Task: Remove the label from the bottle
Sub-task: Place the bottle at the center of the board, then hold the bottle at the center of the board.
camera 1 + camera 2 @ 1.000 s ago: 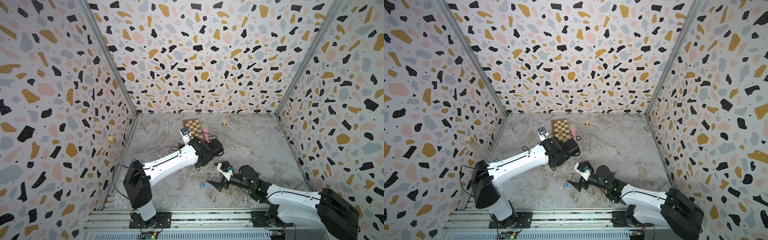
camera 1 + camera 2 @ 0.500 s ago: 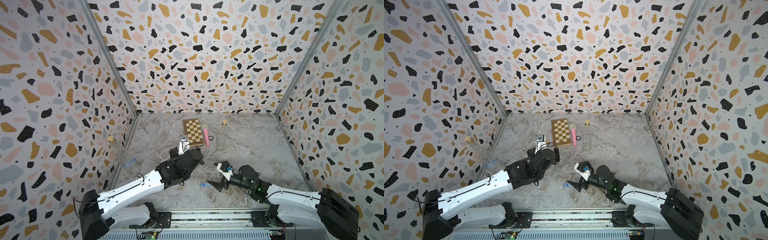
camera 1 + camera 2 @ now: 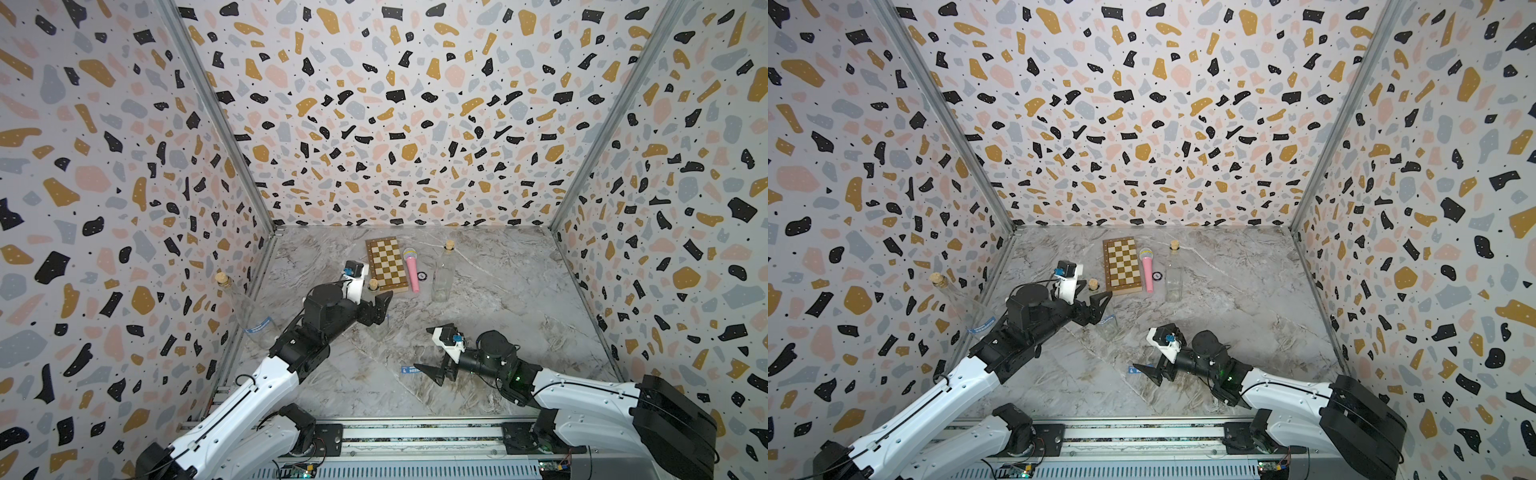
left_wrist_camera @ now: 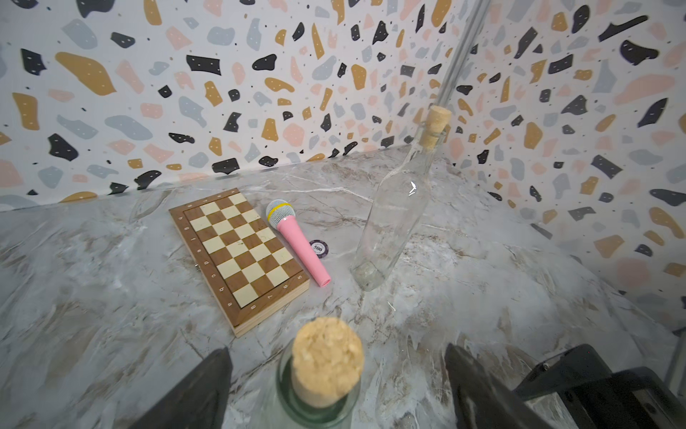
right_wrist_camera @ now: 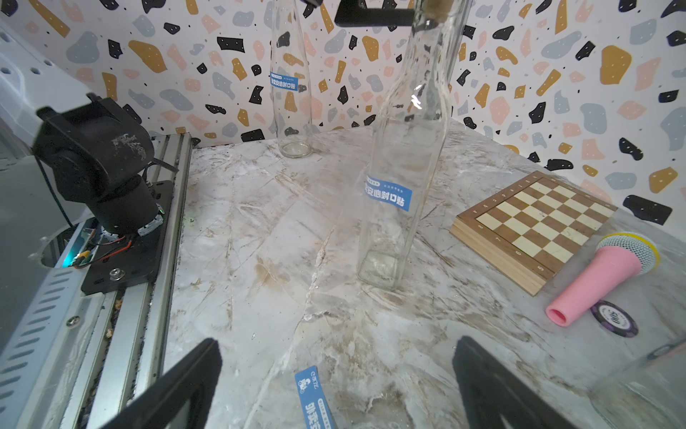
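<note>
Both tools open, empty.
Your left tool [image 4: 334,354] straddles the bottle [image 5: 404,141] cork [image 4: 326,356], not touching; right tool [image 5: 337,343] hovers over a loose label [image 5: 313,401] on the desk [image 5: 260,223].

Three clear glass bottles, each cork-stoppered: wall-side bottle [image 3: 249,316], mid-desk bottle [image 5: 404,148], back bottle [image 3: 442,274]. That makes three corks, one per bottle.

Three blue rectangular paper labels:
- wall-side label [image 5: 284,81], stuck on the wall-side bottle
- mid-desk label [image 5: 388,197], stuck on the mid-desk bottle
- loose label [image 3: 409,370], flat on the marbled desk [image 3: 519,316]

One folded wooden chessboard [image 3: 386,264]. One pink toy microphone [image 3: 412,270] with a grey mesh head. One dark round poker chip [image 4: 318,247].

Two white-and-black robot arms: left arm [image 3: 257,386], right arm [image 3: 582,395].
</note>
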